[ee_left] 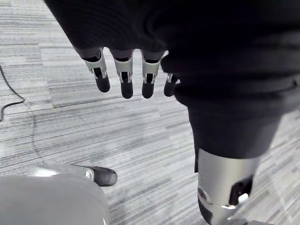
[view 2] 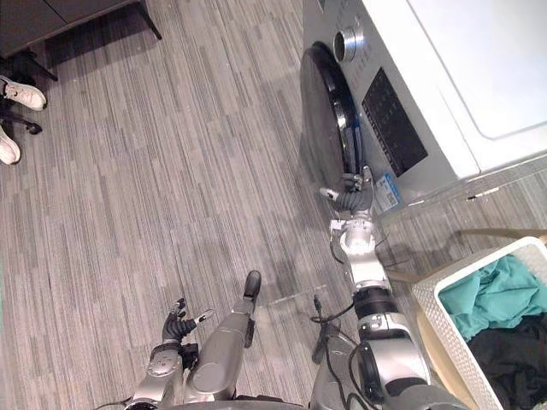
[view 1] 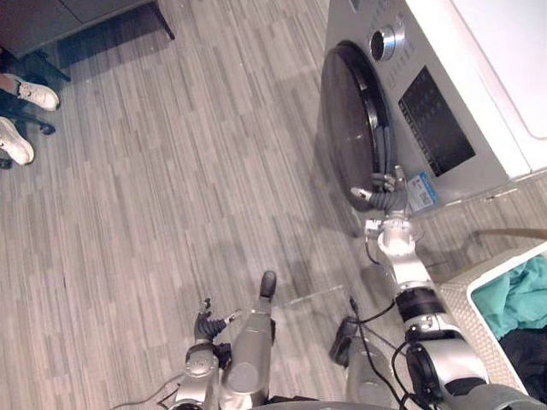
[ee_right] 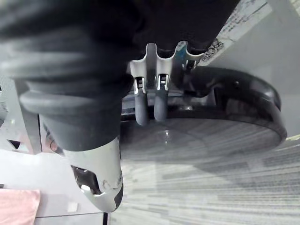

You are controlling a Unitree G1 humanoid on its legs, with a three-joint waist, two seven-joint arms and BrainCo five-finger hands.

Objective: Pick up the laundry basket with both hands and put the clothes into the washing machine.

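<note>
Right eye view: laundry basket (view 2: 450,331) partly off-frame.

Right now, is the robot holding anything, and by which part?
Its right hand appears to hook its fingers round the rim of the washing machine door. The left hand hangs open, holding nothing.

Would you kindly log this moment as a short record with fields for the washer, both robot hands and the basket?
washing machine: to the robot's right
door: dark, round, looks ajar
right robot hand: fingers hooked on the door's lower rim
left robot hand: low over the floor, fingers relaxed, holding nothing
laundry basket: white, at the robot's right, neither hand on it
clothes: teal and dark pieces, inside the basket
status: basket not yet lifted
</note>
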